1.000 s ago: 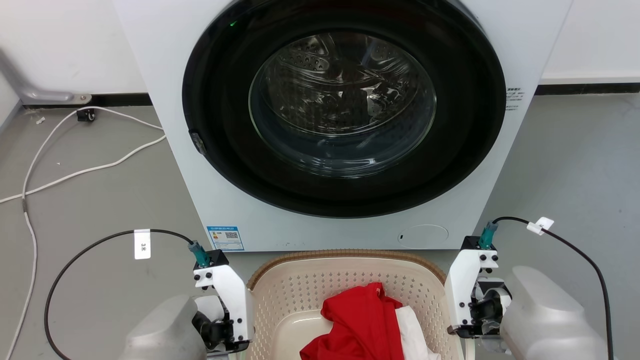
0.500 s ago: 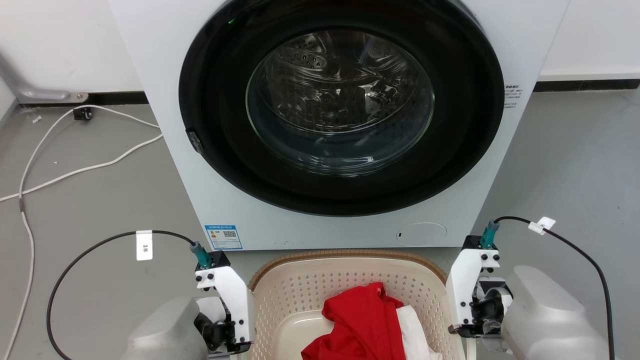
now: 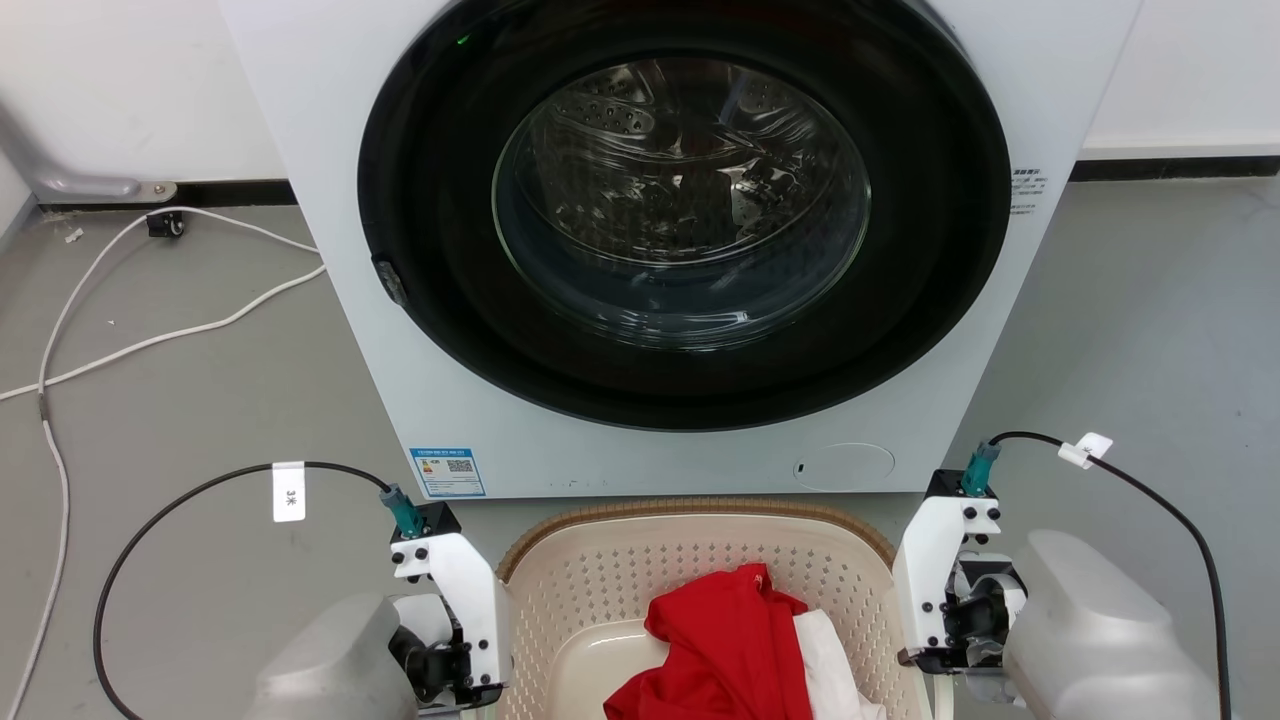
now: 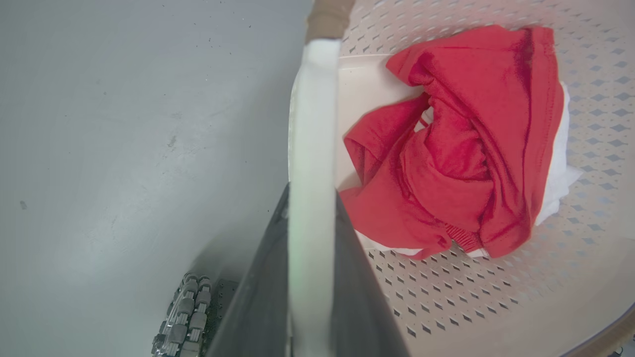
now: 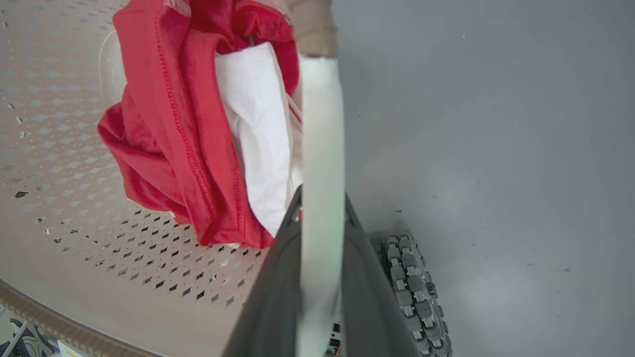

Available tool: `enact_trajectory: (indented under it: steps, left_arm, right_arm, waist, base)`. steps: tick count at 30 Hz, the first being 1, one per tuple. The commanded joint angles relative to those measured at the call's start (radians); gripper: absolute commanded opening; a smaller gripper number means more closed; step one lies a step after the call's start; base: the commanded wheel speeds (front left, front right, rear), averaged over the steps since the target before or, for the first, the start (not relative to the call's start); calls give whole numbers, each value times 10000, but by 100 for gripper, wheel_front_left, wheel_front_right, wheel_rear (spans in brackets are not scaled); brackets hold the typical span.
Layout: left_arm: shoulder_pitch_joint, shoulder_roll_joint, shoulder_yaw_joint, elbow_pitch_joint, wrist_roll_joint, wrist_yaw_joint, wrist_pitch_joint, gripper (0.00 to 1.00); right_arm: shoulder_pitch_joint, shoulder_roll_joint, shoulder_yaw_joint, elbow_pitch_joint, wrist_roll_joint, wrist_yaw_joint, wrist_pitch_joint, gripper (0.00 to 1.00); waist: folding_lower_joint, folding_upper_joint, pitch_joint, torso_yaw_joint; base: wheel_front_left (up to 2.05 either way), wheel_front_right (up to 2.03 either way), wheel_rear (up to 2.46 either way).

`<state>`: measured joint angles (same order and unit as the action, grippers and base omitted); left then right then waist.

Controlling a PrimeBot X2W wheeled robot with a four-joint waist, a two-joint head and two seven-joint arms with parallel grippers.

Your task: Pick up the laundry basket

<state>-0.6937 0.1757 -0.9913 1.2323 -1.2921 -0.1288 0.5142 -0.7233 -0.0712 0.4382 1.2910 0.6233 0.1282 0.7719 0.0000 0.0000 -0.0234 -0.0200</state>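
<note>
The laundry basket (image 3: 600, 575), cream with perforated walls and a brown woven-look rim (image 3: 700, 507), sits low in the head view between my two wrists. In it lie a red garment (image 3: 730, 640) and a white one (image 3: 825, 665). In the left wrist view my left gripper (image 4: 312, 198) is shut on the basket's white loop handle (image 4: 313, 114), with a dark finger on each side of the strip. My right gripper (image 5: 322, 201) is likewise shut on the other white handle (image 5: 321, 114). The white wrist housings (image 3: 455, 600) (image 3: 930, 580) flank the basket's sides.
A white washing machine (image 3: 400, 400) with its round dark door (image 3: 680, 210) shut stands right behind the basket. A white cable (image 3: 150, 345) trails over the grey floor at the left. My base's wheels (image 4: 186, 317) (image 5: 412, 282) show below the basket.
The washing machine has shifted a few pixels up and left in the head view, a small camera move. The basket and both grippers hold the same places in the picture.
</note>
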Motion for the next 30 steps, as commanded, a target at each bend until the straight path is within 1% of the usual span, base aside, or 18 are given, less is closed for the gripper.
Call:
enact_trajectory:
  steps: [1, 30]
  left_arm:
    - [-90, -51, 0, -15, -65, -32, -65, 0]
    - [-32, -76, -140, -93, -248, -32, -129, 0]
  right_arm:
    - [-29, 33, -37, -29, -25, 46, -17, 0]
    - [6, 73, -269, -29, -196, 46, 20, 0]
  waist:
    - [0, 0, 2, -2]
    - [0, 0, 23, 13]
  base:
    - [0, 0, 0]
    - [0, 0, 0]
